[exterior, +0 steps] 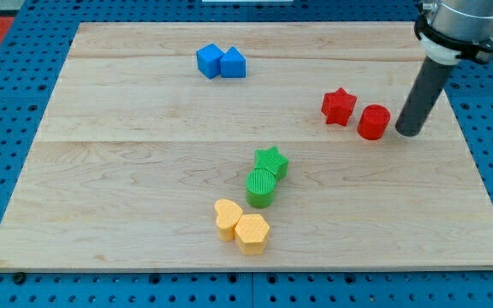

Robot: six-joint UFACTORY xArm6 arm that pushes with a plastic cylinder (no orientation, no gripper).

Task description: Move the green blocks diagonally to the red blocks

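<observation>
So, biggest thing first: pale wooden board (144, 111), light maple-looking planks w/ faint grain and two long seams running left-right, sitting on a blue pegboard surface (24, 287) full of small holes. Board fills most of the view.

Next, the arm: dark matte rod (424, 90), smooth cylinder, coming down from a grey collar at the view's top right. No pincer on this rig, so nothing to spread or pinch; it's just a rod. My tip (407, 132) rests at board level just to the view's right of the red cylinder, very near it; can't tell whether it touches.

Blocks, all small, plastic-looking w/ fine ridged layers on the tops:
- Green pair near board centre, a bit toward the view's bottom: green cylinder (261, 187), round and upright, w/ the green star (271, 162) touching it just above-right.
- Red pair at the view's right: red star (339, 106) and red cylinder (373, 122), side by side, about touching. Well apart from the greens, up and to the right of them.
- Yellow pair below the greens: yellow heart (227, 217) and yellow hexagon (252, 232), touching each other.
- Blue pair at top centre: blue cube (210, 61) and a second blue block (233, 63), wedge-ish top, pressed together.
</observation>
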